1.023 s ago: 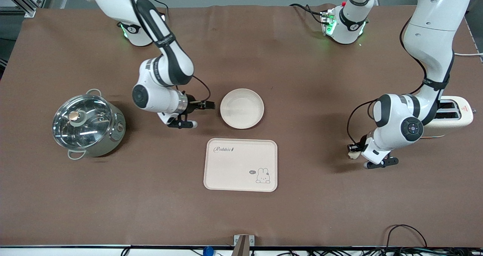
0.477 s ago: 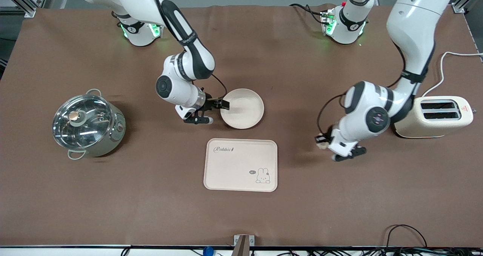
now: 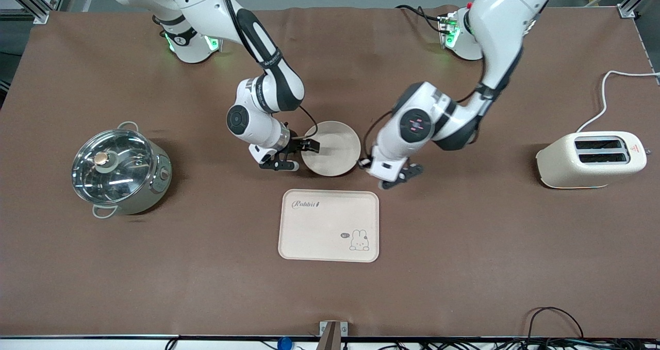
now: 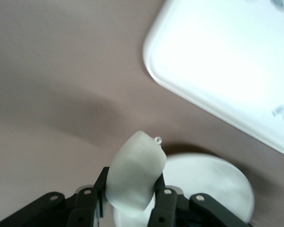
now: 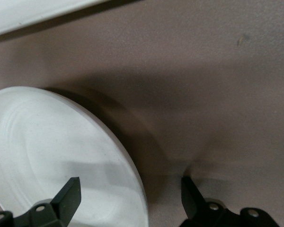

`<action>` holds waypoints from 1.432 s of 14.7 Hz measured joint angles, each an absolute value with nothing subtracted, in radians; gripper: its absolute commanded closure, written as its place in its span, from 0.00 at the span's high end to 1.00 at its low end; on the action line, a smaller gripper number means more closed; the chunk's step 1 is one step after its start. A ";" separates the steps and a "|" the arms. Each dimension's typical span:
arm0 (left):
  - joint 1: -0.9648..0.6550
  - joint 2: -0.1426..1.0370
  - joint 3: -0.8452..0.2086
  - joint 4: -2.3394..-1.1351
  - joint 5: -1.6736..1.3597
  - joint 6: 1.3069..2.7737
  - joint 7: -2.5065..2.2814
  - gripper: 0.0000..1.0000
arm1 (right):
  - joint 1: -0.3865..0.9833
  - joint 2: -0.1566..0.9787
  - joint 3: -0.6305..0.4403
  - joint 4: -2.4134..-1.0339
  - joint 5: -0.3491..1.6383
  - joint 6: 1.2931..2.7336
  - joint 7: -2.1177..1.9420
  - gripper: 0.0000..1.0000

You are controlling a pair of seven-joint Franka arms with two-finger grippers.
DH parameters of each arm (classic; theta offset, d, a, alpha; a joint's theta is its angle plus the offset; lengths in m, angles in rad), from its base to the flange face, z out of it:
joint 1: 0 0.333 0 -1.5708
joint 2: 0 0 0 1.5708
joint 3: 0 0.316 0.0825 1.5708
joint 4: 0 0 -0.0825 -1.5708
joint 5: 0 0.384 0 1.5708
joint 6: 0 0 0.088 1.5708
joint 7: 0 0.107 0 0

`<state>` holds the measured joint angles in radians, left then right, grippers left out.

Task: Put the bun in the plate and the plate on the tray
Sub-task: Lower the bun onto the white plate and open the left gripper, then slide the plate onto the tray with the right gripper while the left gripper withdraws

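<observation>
Looking down from the front camera, I have the plate [image 3: 331,148] near the middle of the desk [image 3: 464,247], with the tray [image 3: 329,226] just nearer to the camera and a thin strip of desk between them. My right end effector [image 3: 298,155] sits at the plate's rim on the right arm's end, spread wide with one finger over the dish and one outside it. My left end effector [image 3: 372,165] is at the rim on the left arm's end; I cannot make out the bun from here. A lidded steel pot [image 3: 120,171] stands toward the right arm's end, a toaster [image 3: 592,160] toward the left arm's end.

On the left wrist camera, my left end effector [image 4: 131,193] is clamped on the bun [image 4: 134,176], with the plate [image 4: 217,184] just below it and the tray [image 4: 227,66] close by.

On the right wrist camera, my right end effector [image 5: 130,195] is wide, straddling the plate's [image 5: 52,151] rim; a corner of the tray [image 5: 33,12] shows.
</observation>
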<state>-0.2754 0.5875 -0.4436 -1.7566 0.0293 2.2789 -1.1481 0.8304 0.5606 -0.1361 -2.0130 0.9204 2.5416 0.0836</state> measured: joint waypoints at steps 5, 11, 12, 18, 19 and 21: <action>-0.415 0.725 -0.432 -1.656 0.029 2.325 -1.311 0.62 | 0.830 0.560 -0.141 -2.009 0.920 2.530 0.088 0.71; -0.421 0.765 -0.423 -1.625 0.029 2.343 -1.368 1.00 | 0.829 0.559 -0.151 -2.002 0.921 2.499 0.088 0.24; -0.416 0.756 -0.422 -1.613 0.029 2.342 -1.372 1.00 | 0.829 0.559 -0.151 -2.001 0.921 2.499 0.088 0.15; -0.279 0.553 -0.400 -1.531 0.090 2.153 -1.338 1.00 | 0.828 0.549 -0.151 -1.998 0.923 2.484 0.085 0.00; -0.239 0.516 -0.399 -1.520 0.131 2.106 -1.316 1.00 | 0.827 0.547 -0.152 -1.996 0.923 2.485 0.085 0.00; -0.165 0.454 -0.398 -1.514 0.190 2.053 -1.249 1.00 | 0.827 0.525 -0.153 -1.987 0.923 2.488 0.086 0.00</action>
<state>-0.1648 0.4540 -0.3983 -1.5143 0.1902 2.0529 -1.2489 0.8271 0.5253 -0.1531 -1.9868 0.9226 2.4884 0.0864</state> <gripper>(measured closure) 0.000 0.943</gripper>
